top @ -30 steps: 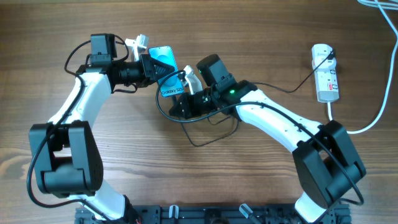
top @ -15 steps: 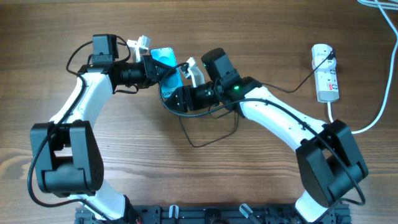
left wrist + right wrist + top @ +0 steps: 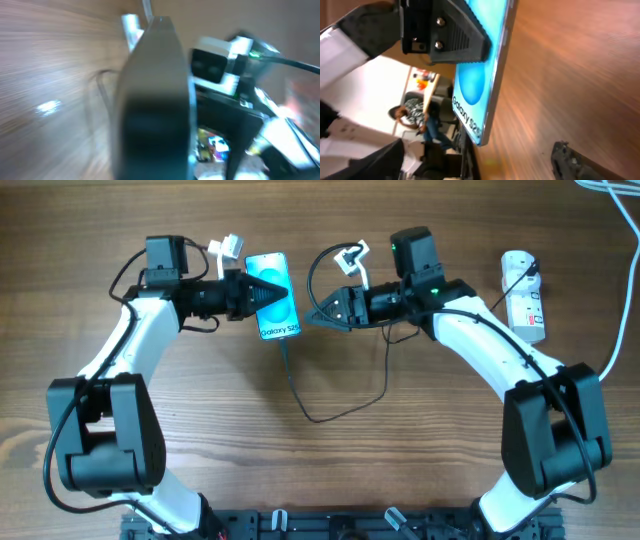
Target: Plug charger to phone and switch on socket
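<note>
- overhead: the left gripper (image 3: 258, 292) is clamped on the phone (image 3: 273, 297), one finger over the screen, holding it at the far middle of the table (image 3: 90, 220)
- phone is screen up, blue with the white text band at its near end
- the charger (image 3: 305, 410) comes up to the near end of the phone and looks joined there, though it's too small to tell if it's fully seated. From there the thin black cable loops toward the near side, swings right and climbs behind the right arm
- the right gripper (image 3: 328, 312) sits just right of the phone, not touching it, pointed left at it
- the socket (image 3: 523, 298) lies far right, well away from both grippers. It has a black plug in its far end and its thick white cord (image 3: 600, 375) trails off to the right
- can't read the switch position from up here
- left wrist: very blurry. It's mostly the dark edge of the phone (image 3: 155, 110) filling the middle, with wood grain on the left and the right arm (image 3: 215, 65) behind it. The grip itself doesn't show here
- right wrist: the phone (image 3: 480, 85) is edge-on and tilted, with the blue round graphic and the text band readable, and a ribbed black finger (image 3: 452, 37) of the left gripper is pressed on its screen
- the right gripper's own fingers (image 3: 575, 160) sit at the bottom corners, spread wide with nothing between them, so it's fully open and empty
</note>
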